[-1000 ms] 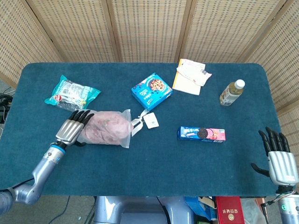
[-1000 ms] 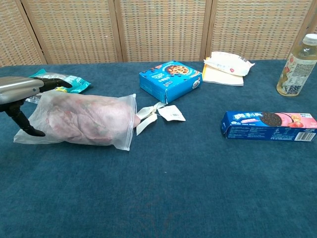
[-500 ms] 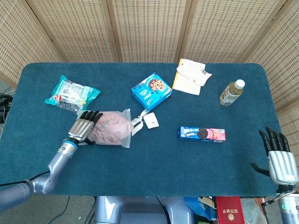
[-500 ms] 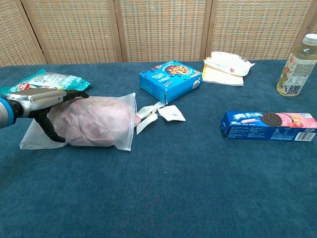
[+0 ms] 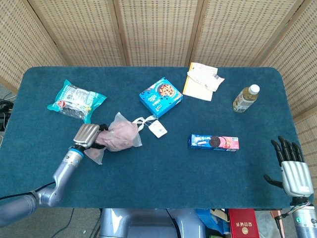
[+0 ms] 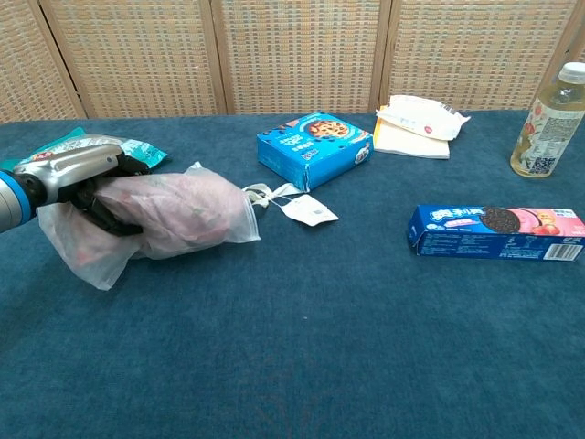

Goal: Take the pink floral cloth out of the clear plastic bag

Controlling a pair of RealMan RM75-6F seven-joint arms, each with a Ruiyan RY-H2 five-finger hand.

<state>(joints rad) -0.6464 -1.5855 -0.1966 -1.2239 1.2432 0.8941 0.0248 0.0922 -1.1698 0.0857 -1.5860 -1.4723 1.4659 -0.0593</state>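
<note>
At table's left side | left robot hand grips clear plastic bag near its closed end, pink floral cloth inside | right robot hand idle, fingers spread, holding nothing | cloth likely soft, light; film slippery | best hold: cloth at bag mouth by white tag

The clear plastic bag lies crumpled on the blue table, toward its left edge and somewhat nearer the front edge than the back. The pink floral cloth is bunched inside it, showing through the film. A white ribbon with a white tag trails out of the bag's right end onto the table.
</note>
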